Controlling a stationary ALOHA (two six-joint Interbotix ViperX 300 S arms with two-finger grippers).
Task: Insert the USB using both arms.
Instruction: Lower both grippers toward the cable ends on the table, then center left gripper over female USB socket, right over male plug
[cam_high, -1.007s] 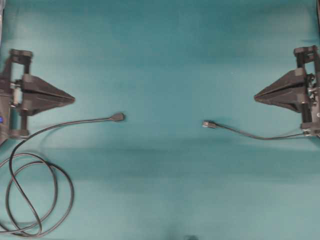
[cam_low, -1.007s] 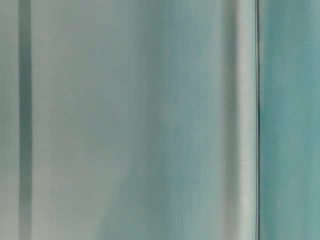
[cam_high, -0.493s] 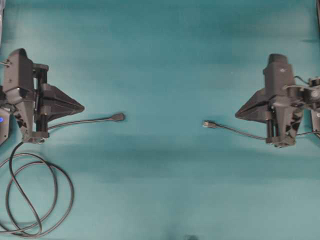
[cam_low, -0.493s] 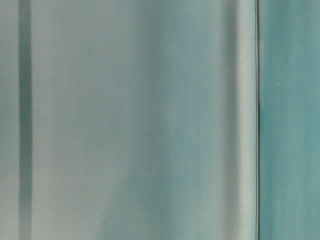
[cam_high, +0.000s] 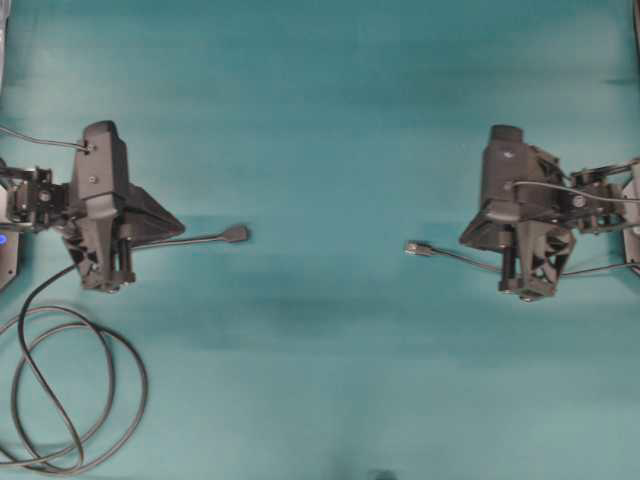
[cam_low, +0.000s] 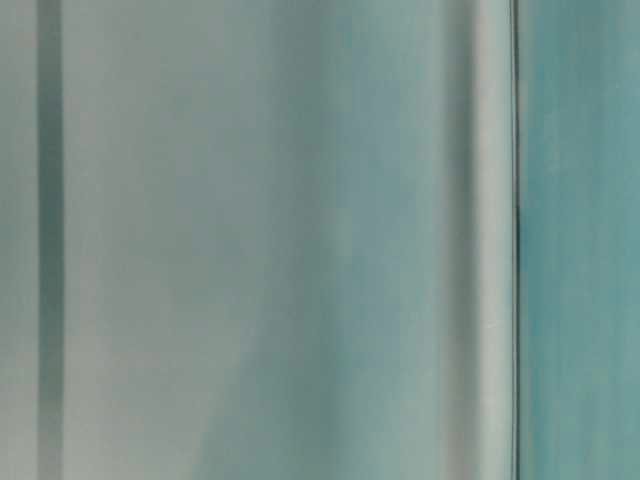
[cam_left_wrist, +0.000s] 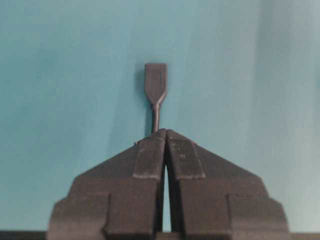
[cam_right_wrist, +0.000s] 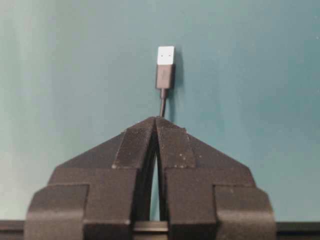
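Overhead view: teal desk (cam_high: 330, 100), two black arms facing each other across the middle. Left tool (cam_high: 181, 228) clenched, empty, tip over the cable just behind the wedge-shaped plug (cam_high: 236, 234); that cable (cam_high: 75, 400) runs back and loops at lower left. Right tool (cam_high: 463, 238) clenched, empty. USB (cam_high: 418, 248) lies flat on the desk right of centre, just beside the right tool's tip, silver end toward the wedge plug, well apart from it. Right wrist view: USB (cam_right_wrist: 165, 64) straight ahead of the closed fingers (cam_right_wrist: 134, 142). Table-level view blurred, unreadable
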